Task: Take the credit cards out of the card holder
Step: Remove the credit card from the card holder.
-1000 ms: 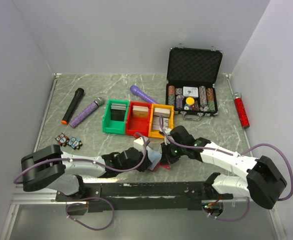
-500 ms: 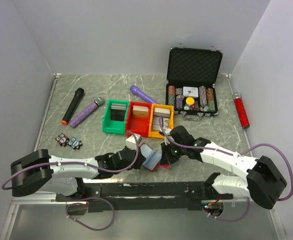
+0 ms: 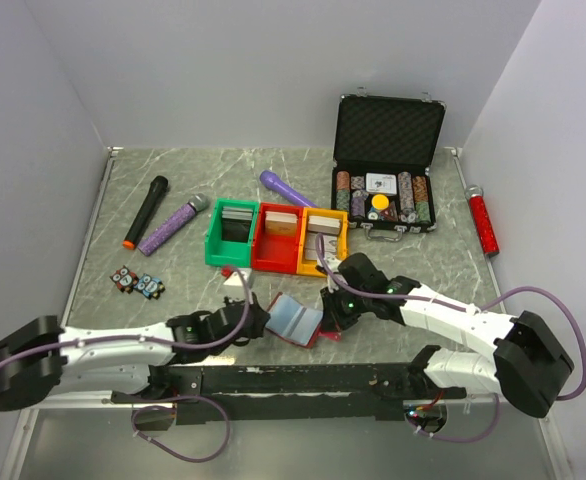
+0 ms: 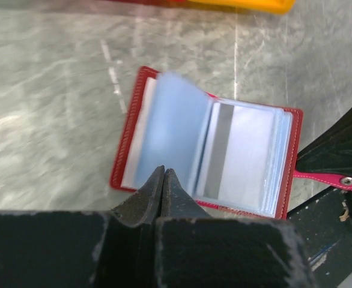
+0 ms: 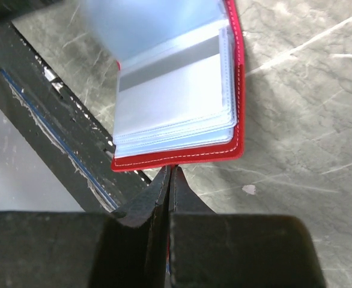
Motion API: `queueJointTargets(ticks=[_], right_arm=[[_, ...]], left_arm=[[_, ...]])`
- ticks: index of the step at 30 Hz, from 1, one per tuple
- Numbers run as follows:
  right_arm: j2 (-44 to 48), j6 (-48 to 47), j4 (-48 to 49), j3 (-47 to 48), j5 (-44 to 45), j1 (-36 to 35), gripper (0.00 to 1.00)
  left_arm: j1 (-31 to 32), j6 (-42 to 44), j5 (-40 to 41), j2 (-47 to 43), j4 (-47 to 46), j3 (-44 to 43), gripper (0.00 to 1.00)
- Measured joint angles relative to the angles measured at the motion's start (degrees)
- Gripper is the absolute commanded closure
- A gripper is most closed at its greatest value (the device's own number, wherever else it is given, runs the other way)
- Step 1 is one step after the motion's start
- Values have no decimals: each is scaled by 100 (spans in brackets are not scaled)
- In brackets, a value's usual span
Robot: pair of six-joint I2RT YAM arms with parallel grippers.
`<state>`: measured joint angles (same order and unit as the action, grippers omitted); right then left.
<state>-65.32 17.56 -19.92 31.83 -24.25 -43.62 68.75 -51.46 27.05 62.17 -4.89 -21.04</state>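
The left end effector (image 4: 164, 172), fingers pressed together on nothing that shows, points at the near edge of the card holder (image 4: 248, 156), which lies open on the counter (image 4: 50, 120) directly ahead of its tips. Facing it from the holder's far side, the right end effector (image 5: 170, 169) is likewise pinched closed, with its tips touching the red stitched border. Whether it actually pins the cover, or the snap tab (image 4: 346, 180) just beside it, cannot be told.

Just beyond the left tips one pale blue sleeve (image 4: 173, 129) stands up, blurred. Past that, a card (image 4: 219, 150) with a dark magnetic stripe shows through a clear pocket.

The work looks to be at the page-turning stage, with the holder open and the cards judged to be in their sleeves, none yet drawn. The next move likely calls for the left fingers to part, nip a card's exposed edge at a pocket mouth and slide it out flat. The right end effector would need to brace the holder against being dragged along.

Farther out from both end effectors stand the green, red and yellow bins (image 3: 276, 238), and beyond them the open poker chip case (image 3: 385, 190).

No brand or writing is legible: the card shows only its stripe, and the white label among the chips is too small to read.
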Motion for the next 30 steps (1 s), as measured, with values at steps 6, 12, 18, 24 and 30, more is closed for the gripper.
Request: queueJointTargets(ticks=[6, 12, 18, 24, 30], right_arm=[[-37, -74, 0, 11, 0, -138, 100], [-129, -98, 2, 66, 4, -214, 100], [-129, -98, 9, 92, 9, -227, 100], [-120, -96, -11, 92, 39, -227, 100], [-111, -96, -31, 92, 68, -227, 100]], left_arm=[[0, -367, 254, -927, 669, 304, 37], [-2, -138, 136, -1360, 505, 363, 31], [50, 428, -352, -275, -190, 15, 31], [144, 721, -793, 595, -704, -129, 35], [212, 881, -1084, 981, -1025, -245, 36]])
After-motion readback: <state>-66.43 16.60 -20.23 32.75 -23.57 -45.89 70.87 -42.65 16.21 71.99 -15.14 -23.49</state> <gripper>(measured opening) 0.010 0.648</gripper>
